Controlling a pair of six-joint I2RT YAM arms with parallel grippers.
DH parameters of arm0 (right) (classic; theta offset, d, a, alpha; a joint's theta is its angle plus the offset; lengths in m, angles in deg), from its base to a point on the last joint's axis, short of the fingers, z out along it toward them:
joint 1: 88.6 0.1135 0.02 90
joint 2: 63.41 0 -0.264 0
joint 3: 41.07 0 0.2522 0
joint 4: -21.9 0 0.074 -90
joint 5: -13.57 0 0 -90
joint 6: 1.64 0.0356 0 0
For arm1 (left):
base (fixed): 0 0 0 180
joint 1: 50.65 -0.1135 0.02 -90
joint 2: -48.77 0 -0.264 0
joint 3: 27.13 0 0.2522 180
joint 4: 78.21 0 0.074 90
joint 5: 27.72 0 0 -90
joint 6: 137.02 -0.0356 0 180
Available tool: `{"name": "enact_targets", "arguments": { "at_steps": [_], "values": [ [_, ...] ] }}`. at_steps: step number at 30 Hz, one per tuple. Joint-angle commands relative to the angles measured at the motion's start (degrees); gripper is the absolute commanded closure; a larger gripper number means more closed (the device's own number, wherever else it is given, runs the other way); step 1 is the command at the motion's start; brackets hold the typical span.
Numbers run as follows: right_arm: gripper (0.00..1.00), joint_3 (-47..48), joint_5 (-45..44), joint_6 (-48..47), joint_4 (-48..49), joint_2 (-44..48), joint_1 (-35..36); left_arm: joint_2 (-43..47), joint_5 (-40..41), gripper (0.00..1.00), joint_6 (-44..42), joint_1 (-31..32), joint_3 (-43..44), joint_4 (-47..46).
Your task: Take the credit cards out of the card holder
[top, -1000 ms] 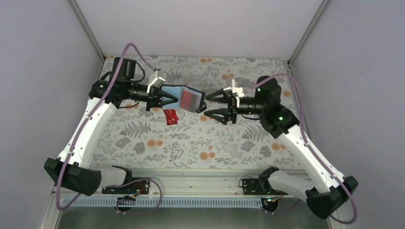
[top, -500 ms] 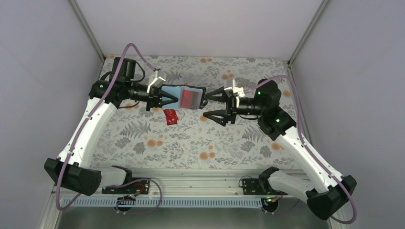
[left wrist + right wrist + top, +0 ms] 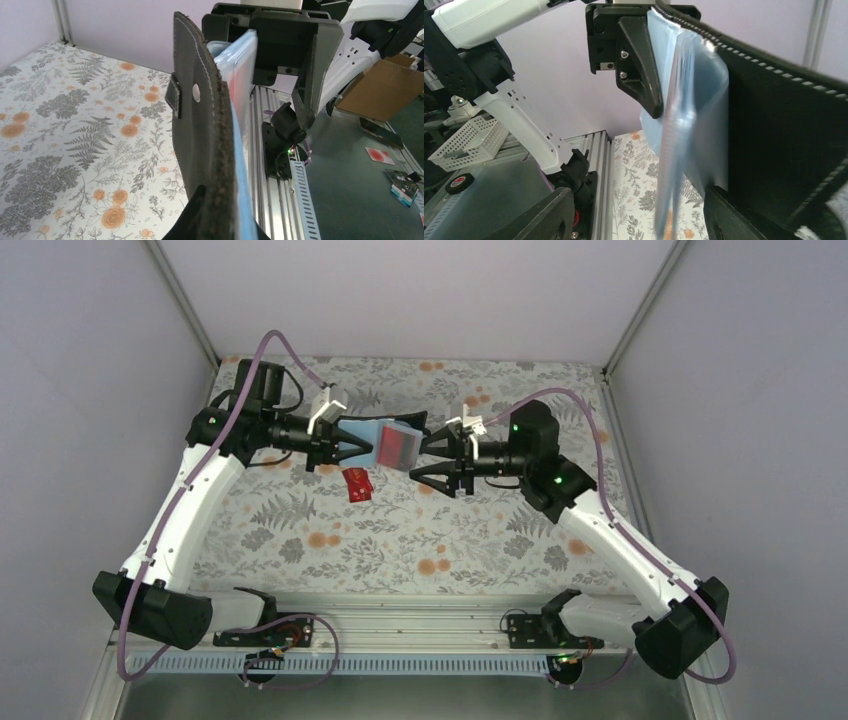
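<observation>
A: Where is the card holder (image 3: 385, 443)?

B: Just above the centre of the overhead frame, held up off the floral worktop (image 3: 330, 540). It is folded open, with its light blue inner face turned toward the camera.

A: What has hold of it?

B: The left gripper (image 3: 352, 447) is clenched on its left end. In the left wrist view the holder stands edge-on straight out from the fingers, black outer face to the left of the frame. That face carries a small silver snap (image 3: 196, 91).

A: And the credit cards?

B: I can make out two. The tucked credit card (image 3: 398, 448) sits in the pocket on the holder's right half, its red showing through. The loose credit card (image 3: 356, 485) lies flat on the worktop just below the holder in the frame, apart from both grippers.

A: How about the right gripper (image 3: 420, 458)?

B: It points at the holder's right end with its jaws spread wide — released, gripping nothing. From overhead the upper finger is at the holder's right edge and the lower finger hangs below it. Whether the upper one touches the holder, I cannot tell.

A: Does its wrist camera add anything?

B: Yes — the two fingers (image 3: 541, 220) sit at the bottom corners of that frame. The edge of the blue pocket (image 3: 701, 115) comes down into the gap between them, and the black flap (image 3: 784, 140) fills the right side. The left gripper's black body shows at the top, clamped on the far end.
</observation>
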Motion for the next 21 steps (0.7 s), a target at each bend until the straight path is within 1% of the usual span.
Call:
{"name": "enact_targets", "arguments": {
  "at_steps": [1, 3, 5, 9, 11, 13, 15, 16, 18, 21],
  "values": [
    [0.34, 1.61, -1.25, -2.81, -2.07, 0.19, 1.92, 0.67, -1.04, 0.98, 0.28, -0.04, 0.73, -2.03],
    [0.34, 0.93, -1.19, -2.91, -2.21, 0.57, 1.95, 0.69, -0.91, 0.98, 0.30, -0.06, 0.57, -2.12],
    [0.34, 1.53, -3.18, -3.59, -4.54, 0.86, 1.99, 0.67, -0.52, 0.98, 0.47, -0.09, 0.46, -2.24],
    [0.32, 1.96, -14.28, -5.35, -9.94, 5.68, 1.93, 0.83, -0.23, 0.98, 0.40, -0.08, 0.62, -2.16],
    [0.32, 1.93, -16.37, -5.75, -11.35, 8.48, 1.84, 0.73, -0.17, 0.98, 0.47, -0.06, 0.64, -2.23],
    [0.34, 2.49, -12.95, -5.37, -11.22, 9.80, 1.86, 0.56, 0.01, 0.98, 0.48, -0.09, 0.64, -2.29],
    [0.34, 4.02, -5.34, -4.87, -11.25, 8.31, 2.10, 0.31, 0.35, 0.98, 0.57, -0.04, 0.76, -2.39],
    [0.35, 4.79, -2.94, -4.52, -11.18, 7.03, 2.55, 0.23, 0.38, 0.98, 0.57, -0.02, 0.82, -2.34],
    [0.35, 5.57, -3.05, -4.33, -10.84, 4.64, 3.59, 0.19, 0.32, 0.98, 0.57, -0.06, 0.93, -2.34],
    [0.35, 4.31, -4.94, -3.92, -6.84, 3.51, 3.67, 0.36, 0.41, 0.98, 0.49, -0.07, 0.91, -2.18]
  ]
}}
